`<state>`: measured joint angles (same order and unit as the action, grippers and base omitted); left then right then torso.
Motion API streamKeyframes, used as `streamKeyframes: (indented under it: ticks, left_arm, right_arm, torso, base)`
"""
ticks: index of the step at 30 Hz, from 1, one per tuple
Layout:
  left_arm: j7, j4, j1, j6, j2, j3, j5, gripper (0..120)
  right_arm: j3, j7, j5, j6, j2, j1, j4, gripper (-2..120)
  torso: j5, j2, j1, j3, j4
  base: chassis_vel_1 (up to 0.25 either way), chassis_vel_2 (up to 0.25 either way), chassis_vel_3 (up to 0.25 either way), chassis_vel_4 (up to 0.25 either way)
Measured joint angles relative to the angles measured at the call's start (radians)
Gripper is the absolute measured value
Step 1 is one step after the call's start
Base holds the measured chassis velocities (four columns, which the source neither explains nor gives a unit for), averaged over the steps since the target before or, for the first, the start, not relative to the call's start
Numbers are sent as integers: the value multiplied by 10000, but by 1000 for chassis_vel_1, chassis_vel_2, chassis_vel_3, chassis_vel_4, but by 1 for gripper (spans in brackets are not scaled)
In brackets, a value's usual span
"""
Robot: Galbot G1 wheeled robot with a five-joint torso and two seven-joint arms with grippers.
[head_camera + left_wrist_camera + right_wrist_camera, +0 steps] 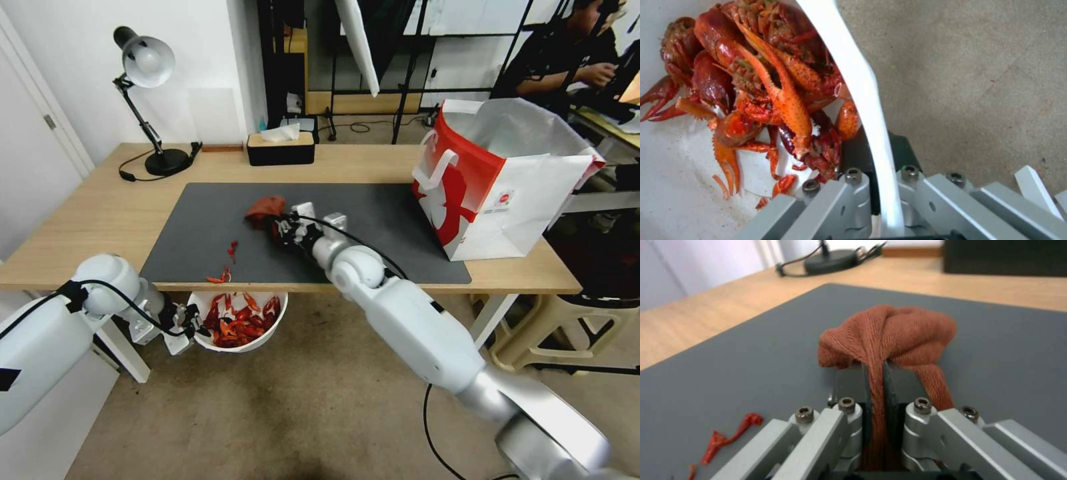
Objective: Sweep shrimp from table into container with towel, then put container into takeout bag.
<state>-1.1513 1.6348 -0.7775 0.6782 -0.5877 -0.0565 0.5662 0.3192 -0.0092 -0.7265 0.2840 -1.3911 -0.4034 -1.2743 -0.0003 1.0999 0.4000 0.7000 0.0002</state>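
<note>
The shrimp (239, 323) are glossy red-orange pieces with curled bodies and spiny claws, heaped inside the container (275, 332), a round white bowl held below the near edge of the table (93, 220). A few stray red bits (227, 263) lie on the dark grey mat (373, 220) near that edge. The left gripper (193, 323) is clamped on the bowl's rim at its left side. In the left wrist view the heap (760, 93) shows up close against the white rim (862, 110), which runs between the closed fingers (853, 186), one inside the bowl and one outside, with beige carpet beyond.

At the middle of the mat, the right gripper (275, 223) pinches the towel (265, 208), a rust-red knitted cloth bunched into a lump. The right wrist view shows the dark finger pads (853, 386) squeezed tight on a fold of the cloth (889, 333), with a stray red scrap (729, 436) on the mat nearby.

The head view takes in the red and white takeout bag (493, 193) standing open on the table's right end, well apart from the bowl. A desk lamp (147, 100) and a black tissue box (280, 147) stand along the far edge.
</note>
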Motion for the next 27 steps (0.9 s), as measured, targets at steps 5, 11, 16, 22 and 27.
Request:
streamKeyframes:
  ticks: [5,11,16,22,27]
  left_arm:
    - [8,-5,25,0,23,-5,-1,0]
    - [12,-102,105,8,23,24,-1,0]
    - [25,-126,134,15,19,34,-1,0]
    - [61,-117,103,16,24,29,-3,0]
    - [84,-125,97,16,33,20,-3,0]
  right_arm:
    - [262,-592,-11,310,44,130,73,4]
    - [423,-1897,22,462,397,-233,-378,4]
    - [521,-2319,12,490,656,-471,-864,4]
    - [827,-2620,32,582,1216,-741,-1719,4]
    - [907,-2878,90,573,1542,-917,-2090,4]
  torso:
    - [-1,0,0,0,0]
    - [1,0,0,0,-4]
    - [3,0,0,0,-2]
    - [5,1,0,-1,-2]
    - [5,0,0,-1,-3]
  base:
    - [0,0,0,0]
    - [0,0,0,0]
    - [0,0,0,0]
    - [0,0,0,0]
    - [0,0,0,0]
